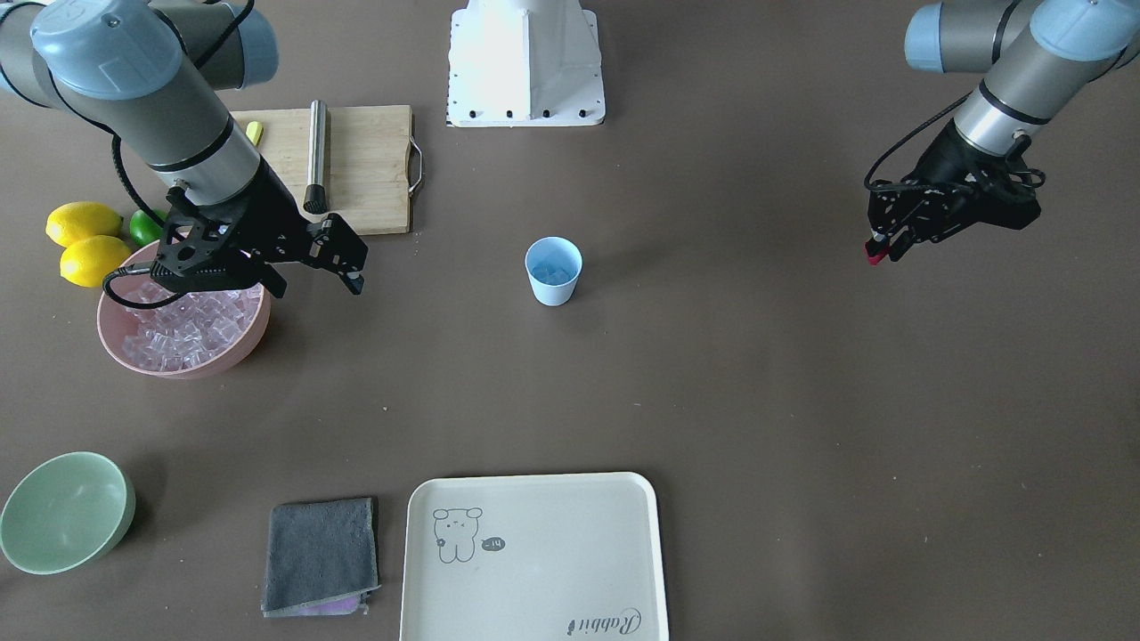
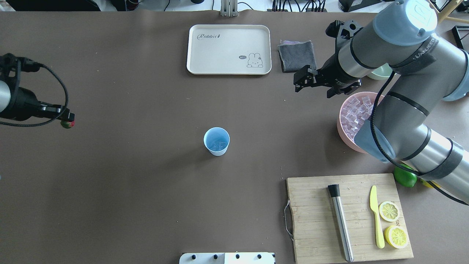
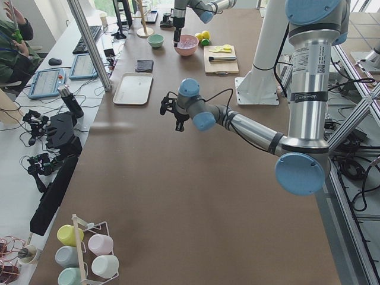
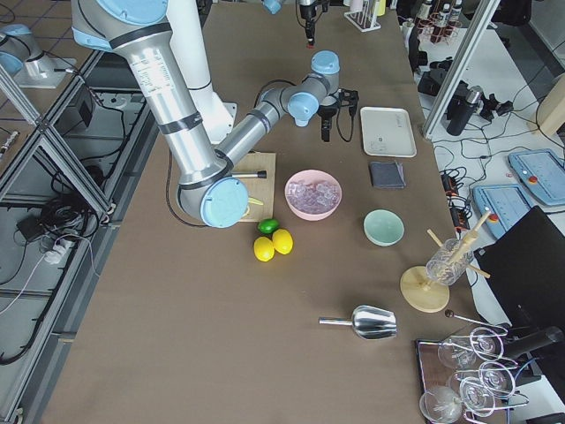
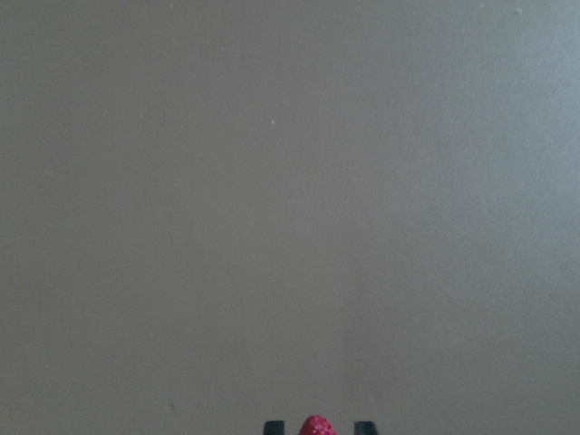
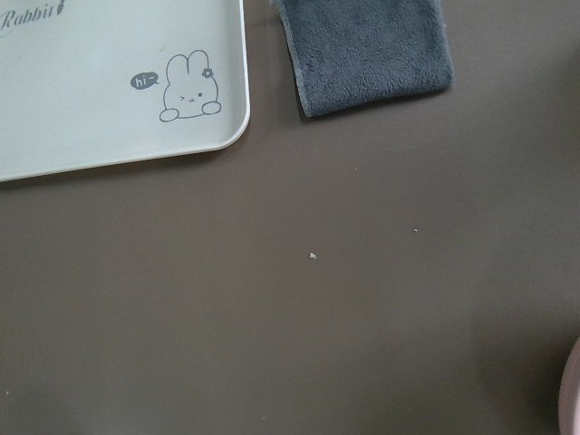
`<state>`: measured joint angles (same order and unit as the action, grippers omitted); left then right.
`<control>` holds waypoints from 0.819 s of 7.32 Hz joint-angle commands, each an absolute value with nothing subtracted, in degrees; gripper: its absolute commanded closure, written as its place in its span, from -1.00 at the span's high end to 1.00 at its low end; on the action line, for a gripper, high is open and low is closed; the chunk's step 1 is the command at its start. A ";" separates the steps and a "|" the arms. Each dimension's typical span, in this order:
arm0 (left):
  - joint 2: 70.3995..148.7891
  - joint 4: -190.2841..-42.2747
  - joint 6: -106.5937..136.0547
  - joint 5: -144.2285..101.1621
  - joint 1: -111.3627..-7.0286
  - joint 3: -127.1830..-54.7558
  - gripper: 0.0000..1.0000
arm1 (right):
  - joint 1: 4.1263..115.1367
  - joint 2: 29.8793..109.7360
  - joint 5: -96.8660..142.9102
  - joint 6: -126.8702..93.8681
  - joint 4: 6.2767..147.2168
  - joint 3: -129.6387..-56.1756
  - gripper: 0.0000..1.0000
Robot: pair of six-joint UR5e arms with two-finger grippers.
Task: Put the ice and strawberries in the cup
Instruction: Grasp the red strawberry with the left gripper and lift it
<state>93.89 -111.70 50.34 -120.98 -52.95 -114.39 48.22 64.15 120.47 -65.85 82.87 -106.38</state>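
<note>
Strawberry (image 2: 68, 124) sits pinched in our left end effector (image 2: 67, 122), well left of the cup (image 2: 216, 141), ready to carry over we reckon; right end effector (image 2: 297, 83) hovers spread, empty.

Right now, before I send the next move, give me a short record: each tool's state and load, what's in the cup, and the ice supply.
left tool: shut on the strawberry, held over bare table, well off to the robot's left of the cup
right tool: open, carrying nothing, beside the pink bowl
cup: upright mid-table, some ice inside, no strawberry
pink bowl: heaped with ice cubes
left to do: strawberry not yet in the cup
</note>
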 commanded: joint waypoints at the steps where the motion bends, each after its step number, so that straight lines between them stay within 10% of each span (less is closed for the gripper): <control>1: 109.44 -95.66 57.60 -120.94 -50.04 -116.73 -1.00 | 48.69 64.51 120.50 -66.09 83.06 -106.52 1.00; 6: 124.87 -95.62 75.65 -108.20 -32.89 -109.87 -1.00 | 48.96 65.30 120.24 -66.18 82.97 -106.79 1.00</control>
<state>121.90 -95.52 72.37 -110.27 -35.99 -111.01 48.94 65.27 120.33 -66.18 82.97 -106.78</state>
